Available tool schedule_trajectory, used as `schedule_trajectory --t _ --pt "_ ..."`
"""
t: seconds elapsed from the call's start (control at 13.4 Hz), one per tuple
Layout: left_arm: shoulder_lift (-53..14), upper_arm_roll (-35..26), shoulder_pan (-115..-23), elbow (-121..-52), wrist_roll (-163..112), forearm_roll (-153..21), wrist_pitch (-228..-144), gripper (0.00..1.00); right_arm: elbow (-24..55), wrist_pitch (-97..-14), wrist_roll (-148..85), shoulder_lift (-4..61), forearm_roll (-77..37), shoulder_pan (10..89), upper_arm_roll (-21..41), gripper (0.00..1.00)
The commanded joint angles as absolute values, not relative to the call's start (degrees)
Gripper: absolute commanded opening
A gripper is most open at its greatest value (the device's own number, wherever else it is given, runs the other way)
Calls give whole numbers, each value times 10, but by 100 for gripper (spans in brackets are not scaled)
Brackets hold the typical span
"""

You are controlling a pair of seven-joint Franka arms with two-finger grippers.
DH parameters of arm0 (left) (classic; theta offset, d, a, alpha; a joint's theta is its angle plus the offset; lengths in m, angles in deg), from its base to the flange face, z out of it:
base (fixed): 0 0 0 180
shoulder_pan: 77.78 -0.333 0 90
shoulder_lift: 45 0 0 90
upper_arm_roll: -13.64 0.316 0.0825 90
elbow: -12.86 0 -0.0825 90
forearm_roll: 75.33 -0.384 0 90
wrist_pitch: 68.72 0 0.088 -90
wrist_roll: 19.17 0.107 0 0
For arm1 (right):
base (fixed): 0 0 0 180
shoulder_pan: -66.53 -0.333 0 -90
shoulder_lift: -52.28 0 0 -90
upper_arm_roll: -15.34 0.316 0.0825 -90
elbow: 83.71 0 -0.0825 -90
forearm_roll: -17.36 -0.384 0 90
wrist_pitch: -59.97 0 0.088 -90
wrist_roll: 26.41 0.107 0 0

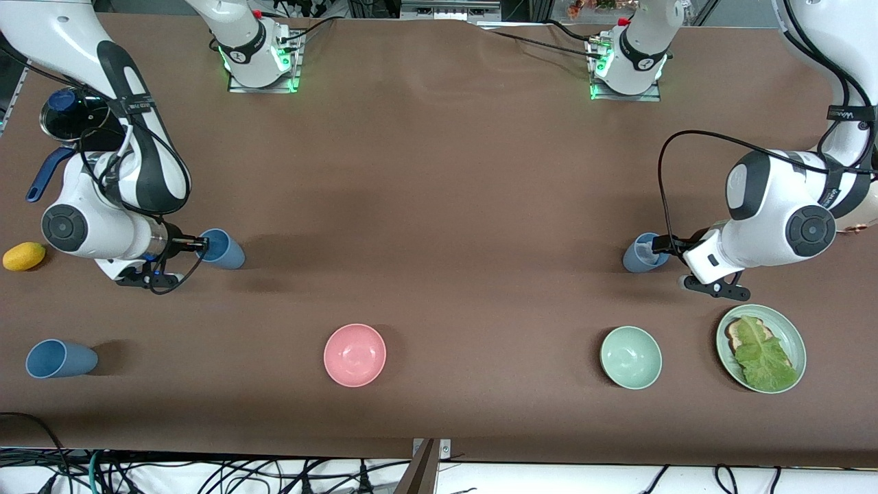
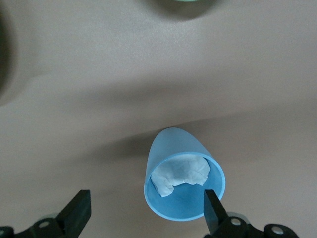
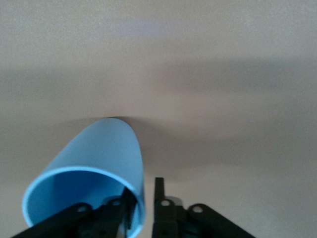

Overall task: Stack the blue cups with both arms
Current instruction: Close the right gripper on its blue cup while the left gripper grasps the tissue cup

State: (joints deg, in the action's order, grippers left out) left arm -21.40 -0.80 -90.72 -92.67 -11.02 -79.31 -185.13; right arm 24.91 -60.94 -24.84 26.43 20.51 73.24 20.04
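Two light, stiff cups: right gripper (image 1: 200,242) pinches one cup's (image 1: 223,248) rim; left gripper (image 2: 143,218) spread around paper-stuffed cup (image 2: 183,176). Grip at rim wall.

Bright even overhead light, soft shadows; right wrist view blurred.

a glossy pink round bowl (image 1: 354,355) sits on the brown table covering (image 1: 439,206) near the front camera, about midway along the table. a pale green round bowl (image 1: 631,357) stands well apart from it, toward the left arm's end. just beside that bowl, closer still to that end, a pale green plate (image 1: 796,336) carries a slice of toast (image 1: 735,334) topped with a green lettuce leaf (image 1: 765,357). at the right arm's end lies a yellow lemon-like fruit (image 1: 24,256), and farther from the camera a dark pot with a blue knob and blue handle (image 1: 65,116).
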Motion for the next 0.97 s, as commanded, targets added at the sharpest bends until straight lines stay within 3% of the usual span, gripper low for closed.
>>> schedule_trajectory --t 0.0,0.22,0.45,0.52,0.6,0.74,0.82,0.89 --pt "-217 -8 -902 -932 -107 -793 -1861 100 228 -581 -251 269 206 734 204 0" --pt "-209 -7 -911 -936 -92 -797 -1874 100 196 -543 -243 268 203 730 207 0" --pt "-207 -7 -918 -973 -86 -797 -1925 86 165 -511 -219 268 203 714 207 0" --pt "-209 -7 -918 -998 -85 -797 -1956 76 149 -494 -206 265 203 707 207 0" --pt "-211 -7 -918 -1017 -85 -797 -1985 59 136 -478 -197 262 203 702 207 0" --pt "-212 -8 -918 -1031 -84 -797 -1998 11 119 -462 -193 257 203 701 207 0" --pt "-215 -8 -917 -1028 -81 -797 -1992 0 115 -459 -193 254 202 701 207 0" --pt "-216 -9 -916 -1024 -81 -795 -1981 0 111 -456 -193 254 203 701 207 0"
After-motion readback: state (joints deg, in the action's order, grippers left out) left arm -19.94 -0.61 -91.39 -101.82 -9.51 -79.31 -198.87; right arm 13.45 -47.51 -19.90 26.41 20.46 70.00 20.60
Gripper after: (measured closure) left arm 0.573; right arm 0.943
